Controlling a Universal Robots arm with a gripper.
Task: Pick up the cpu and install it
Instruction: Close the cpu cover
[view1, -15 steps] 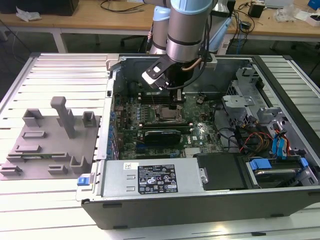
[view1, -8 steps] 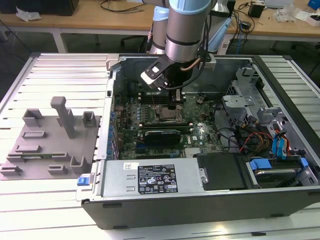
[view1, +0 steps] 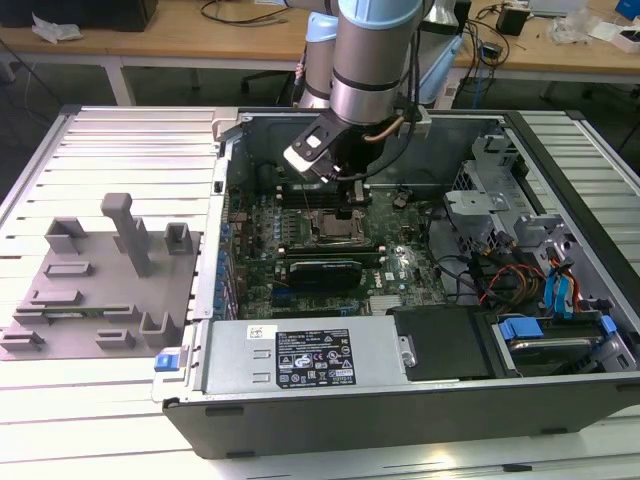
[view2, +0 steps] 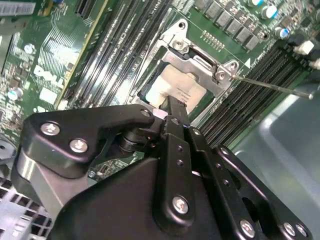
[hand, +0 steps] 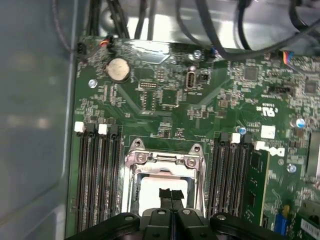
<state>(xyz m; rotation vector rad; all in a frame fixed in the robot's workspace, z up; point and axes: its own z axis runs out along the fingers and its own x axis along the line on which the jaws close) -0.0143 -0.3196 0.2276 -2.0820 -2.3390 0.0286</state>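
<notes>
The cpu (view2: 181, 86) (hand: 150, 192), a pale square chip, lies flat inside the metal-framed socket (view2: 200, 61) (hand: 162, 159) on the green motherboard (view1: 400, 265). My gripper (view1: 358, 196) hangs over the socket inside the open computer case. In both wrist views its two black fingers are pressed together, with the tip (view2: 172, 104) (hand: 171, 193) just above or touching the chip's near half. Nothing shows between the fingers. The socket's thin lever rod (view2: 272, 86) sticks out to one side.
A grey fixture plate (view1: 100, 285) with upright blocks lies at the exterior view's left, outside the case. The power supply (view1: 300, 358) and a drive bay with blue and orange cables (view1: 545, 290) line the case's near side. Memory slots (hand: 97, 175) flank the socket.
</notes>
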